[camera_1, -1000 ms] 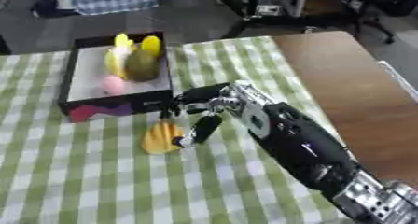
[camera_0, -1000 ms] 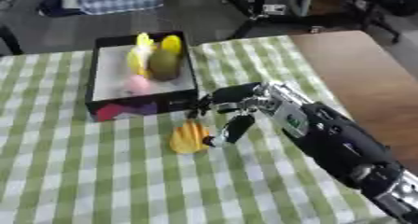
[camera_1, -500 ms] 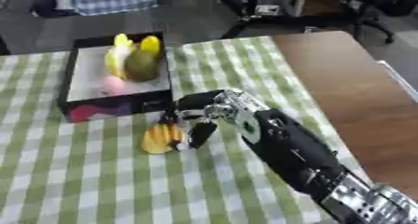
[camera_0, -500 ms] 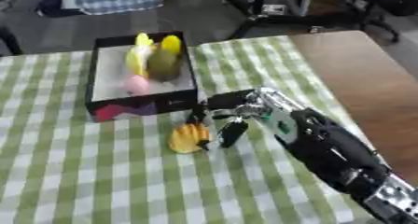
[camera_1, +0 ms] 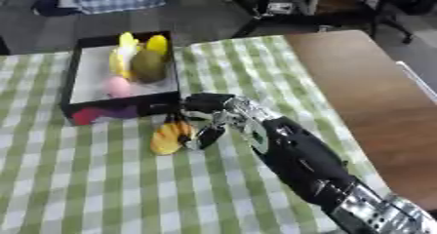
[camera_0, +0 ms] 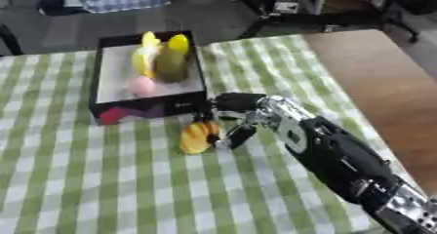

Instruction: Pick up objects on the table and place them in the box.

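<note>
A yellow-orange scored bread roll lies on the green checked tablecloth just in front of the black box (camera_0: 101, 82). My right hand (camera_0: 243, 112) comes in from the lower right. Its fingers (camera_0: 224, 101) curl over the roll's top and its thumb (camera_0: 239, 134) rests against the roll's right side. Inside the box, on its white floor, are two yellow pieces (camera_0: 147, 52), an olive-green fruit (camera_0: 173, 66) and a pink one (camera_0: 143, 86). My left hand shows in neither view.
A brown wooden tabletop (camera_0: 375, 87) runs along the right of the cloth. Chair legs and dark furniture (camera_0: 282, 4) stand beyond the far edge. Checked cloth (camera_0: 102, 184) stretches to the left and front of the bread roll.
My right hand has slid left from beside the fruit and closed around it. The bread roll sits slightly nearer the box than before.
</note>
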Robot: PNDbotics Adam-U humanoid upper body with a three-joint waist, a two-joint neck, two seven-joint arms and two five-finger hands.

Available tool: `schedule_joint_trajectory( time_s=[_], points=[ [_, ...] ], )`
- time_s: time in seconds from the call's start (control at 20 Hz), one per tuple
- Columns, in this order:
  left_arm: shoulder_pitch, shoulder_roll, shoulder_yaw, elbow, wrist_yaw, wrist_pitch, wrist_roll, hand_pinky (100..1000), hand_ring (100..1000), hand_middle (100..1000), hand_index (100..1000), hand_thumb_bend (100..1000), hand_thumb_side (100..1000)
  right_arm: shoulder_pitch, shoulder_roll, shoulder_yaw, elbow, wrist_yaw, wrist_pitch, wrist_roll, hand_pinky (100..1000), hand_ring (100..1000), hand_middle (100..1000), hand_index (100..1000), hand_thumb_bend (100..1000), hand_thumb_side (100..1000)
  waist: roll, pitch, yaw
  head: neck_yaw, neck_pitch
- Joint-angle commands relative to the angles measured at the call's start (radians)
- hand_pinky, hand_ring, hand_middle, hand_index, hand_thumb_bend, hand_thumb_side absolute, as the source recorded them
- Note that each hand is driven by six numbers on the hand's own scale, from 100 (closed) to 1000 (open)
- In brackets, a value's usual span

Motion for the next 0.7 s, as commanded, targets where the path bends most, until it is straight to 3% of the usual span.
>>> schedule_joint_trajectory(
  time_s=[0.05, 0.4, 0.45, 0.7],
  points=[
    [-0.008, 0.014, 0.001, -0.015, 0.005, -0.002, 0.001, 738, 570, 649, 835, 530, 687, -0.018, -0.024, -0.013, -0.042, -0.027, 0.010, -0.039, 833, 662, 562, 366, 100, 176, 0.000, -0.025, -0.001, 0.004, 0.001],
    [-0.011, 0.013, 0.002, -0.016, 0.008, -0.002, 0.002, 739, 570, 650, 835, 529, 687, -0.088, -0.101, -0.036, -0.176, -0.218, 0.093, 0.037, 838, 663, 569, 364, 100, 199, 0.003, -0.027, 0.002, 0.014, -0.003],
    [-0.015, 0.010, 0.001, -0.017, 0.008, -0.002, 0.001, 739, 570, 650, 835, 529, 687, -0.106, -0.104, -0.049, -0.176, -0.233, 0.110, 0.048, 839, 662, 569, 365, 100, 164, 0.005, -0.026, 0.006, 0.014, -0.005],
    [-0.047, -0.018, -0.006, -0.016, 0.016, -0.004, -0.004, 739, 569, 650, 835, 530, 686, -0.189, -0.023, -0.156, -0.055, -0.167, 0.179, 0.021, 841, 655, 568, 367, 100, 164, 0.025, -0.011, 0.043, 0.002, -0.028]
  ],
)
